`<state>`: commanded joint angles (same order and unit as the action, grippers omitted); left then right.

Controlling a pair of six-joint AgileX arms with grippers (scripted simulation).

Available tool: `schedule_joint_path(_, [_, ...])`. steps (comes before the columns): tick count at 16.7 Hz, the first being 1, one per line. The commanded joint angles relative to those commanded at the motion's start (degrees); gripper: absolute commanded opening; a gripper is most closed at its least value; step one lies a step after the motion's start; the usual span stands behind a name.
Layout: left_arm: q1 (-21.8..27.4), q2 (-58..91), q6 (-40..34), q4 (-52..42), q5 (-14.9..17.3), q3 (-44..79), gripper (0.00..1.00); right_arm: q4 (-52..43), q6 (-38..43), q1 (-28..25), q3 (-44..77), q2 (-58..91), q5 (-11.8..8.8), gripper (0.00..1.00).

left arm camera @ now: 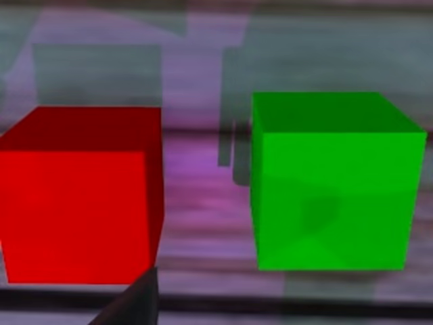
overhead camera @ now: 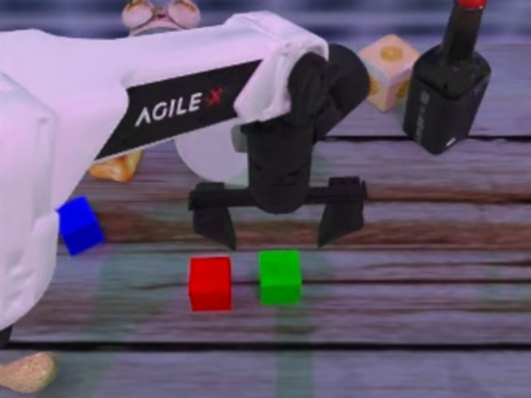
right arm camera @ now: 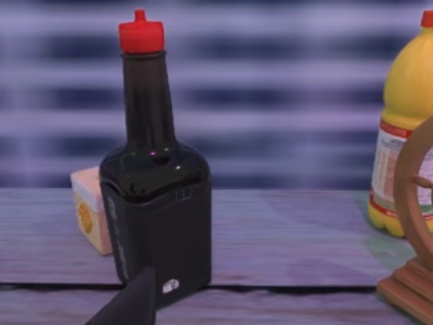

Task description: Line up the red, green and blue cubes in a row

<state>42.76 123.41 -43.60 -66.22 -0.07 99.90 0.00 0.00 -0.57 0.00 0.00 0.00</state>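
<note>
The red cube and the green cube sit side by side near the table's front, a small gap between them. The blue cube lies apart at the left, next to my left arm's white casing. My left gripper hovers open just behind the red and green pair, holding nothing. Its wrist view shows the red cube and green cube close up, with one finger at the edge. My right arm is out of the top view; one finger shows in its wrist view.
A dark sauce bottle with a red cap stands back right, beside a beige block. A yellow bottle and a wooden wheel show in the right wrist view. A bread piece lies back left, a tan object front left.
</note>
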Motion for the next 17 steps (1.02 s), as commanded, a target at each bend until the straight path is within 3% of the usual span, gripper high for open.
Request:
schedule_joint_path(4, [0.08,0.13,0.62,0.23,-0.01,-0.14,1.0,0.0,0.0,0.0,0.0,0.0,0.0,1.0])
schedule_joint_path(8, [-3.21,-0.32,8.91,0.83,-0.06,-0.71,1.0,0.0,0.0,0.0,0.0,0.0,0.0,1.0])
schedule_joint_path(12, [-9.68,-0.65,25.84,1.39,-0.01,-2.5,1.0,0.0,0.0,0.0,0.0,0.0,0.0,1.0])
schedule_joint_path(17, [-20.0,-1.59,53.78,2.3,0.07,-6.33,1.0,0.0,0.0,0.0,0.0,0.0,0.0,1.0])
